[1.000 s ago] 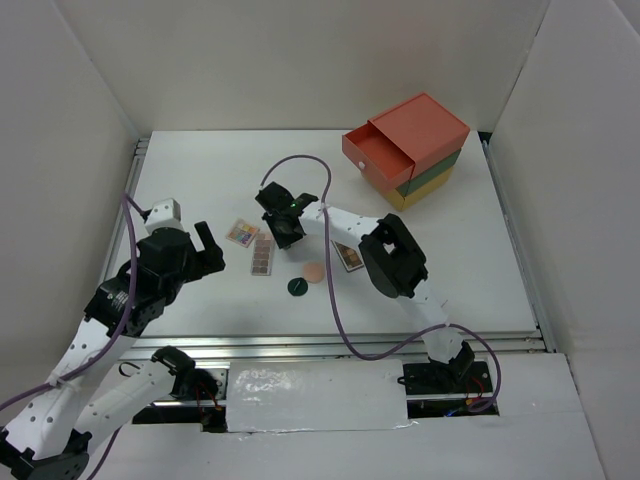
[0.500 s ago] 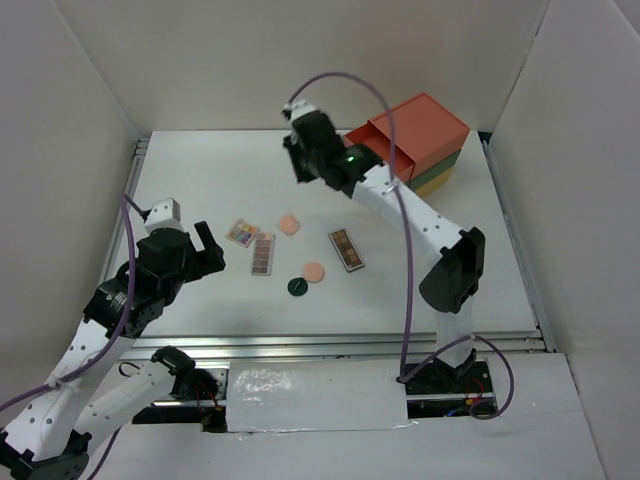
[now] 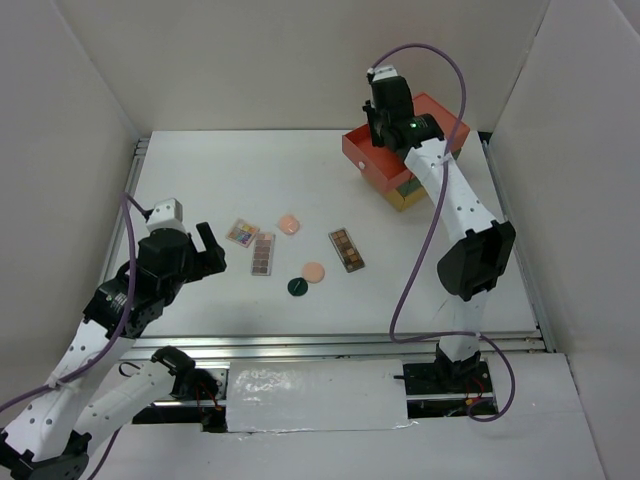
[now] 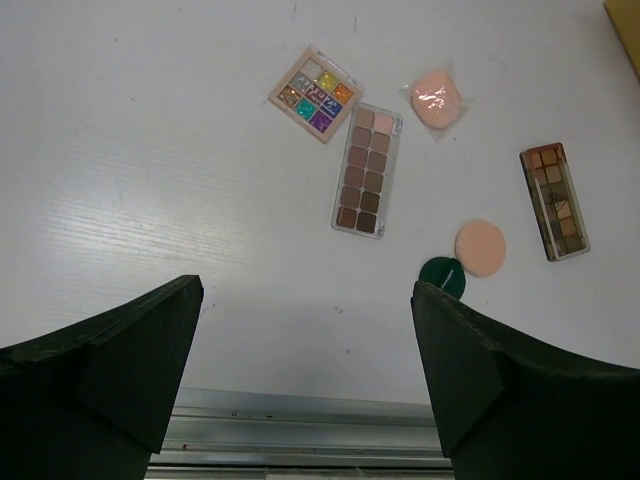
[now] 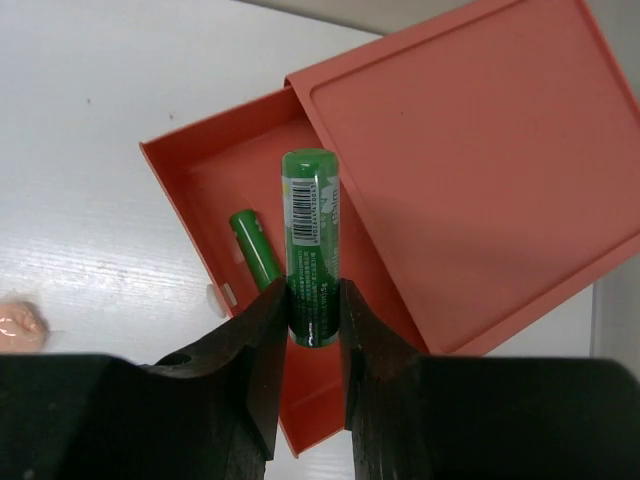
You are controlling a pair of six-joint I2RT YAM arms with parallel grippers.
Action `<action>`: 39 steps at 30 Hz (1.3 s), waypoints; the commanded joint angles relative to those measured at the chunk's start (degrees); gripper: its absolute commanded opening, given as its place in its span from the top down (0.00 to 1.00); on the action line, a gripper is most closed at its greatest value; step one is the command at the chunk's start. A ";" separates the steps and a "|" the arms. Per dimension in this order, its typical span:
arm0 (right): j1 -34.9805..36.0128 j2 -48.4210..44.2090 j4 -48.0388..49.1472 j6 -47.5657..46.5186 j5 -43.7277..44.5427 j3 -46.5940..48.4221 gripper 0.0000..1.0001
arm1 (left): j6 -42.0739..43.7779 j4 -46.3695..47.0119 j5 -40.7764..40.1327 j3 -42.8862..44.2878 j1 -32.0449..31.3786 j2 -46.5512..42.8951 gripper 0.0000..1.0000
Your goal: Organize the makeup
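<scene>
Over the drawer (image 5: 222, 172), right gripper (image 5: 313, 318) pinches glossy cylindrical tube (image 5: 310, 215)

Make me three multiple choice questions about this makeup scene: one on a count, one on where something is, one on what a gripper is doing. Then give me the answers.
1. How many peach round compacts lie on the table?
A one
B two
C four

2. Where does the loose green tube lie?
A in the open orange drawer
B on the table
C on top of the box

3. What is the right gripper doing?
A standing open and empty
B gripping a peach compact
C clamped on the other green tube

Answers:
1 B: the left wrist view shows two peach rounds, one by the palettes and one touching the dark disc.
2 A: the right wrist view shows it on the drawer floor.
3 C: the tube stands pinched between both fingers above the drawer.
</scene>
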 commanded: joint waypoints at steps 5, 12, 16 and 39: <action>-0.25 -0.11 1.72 -0.49 -1.12 -3.50 0.61 | 1.35 2.34 0.89 0.17 0.35 0.68 0.01; 0.01 -0.02 0.23 1.18 -1.72 -1.31 0.34 | 1.61 2.52 1.07 0.17 0.35 0.77 0.00; 3.26 -2.39 -0.57 3.03 -8.66 -2.60 0.56 | 1.61 2.43 1.07 0.25 0.35 1.04 0.01; 5.03 9.65 1.71 -0.66 22.18 -0.85 1.00 | 1.70 2.78 1.50 -0.10 0.79 -0.46 0.00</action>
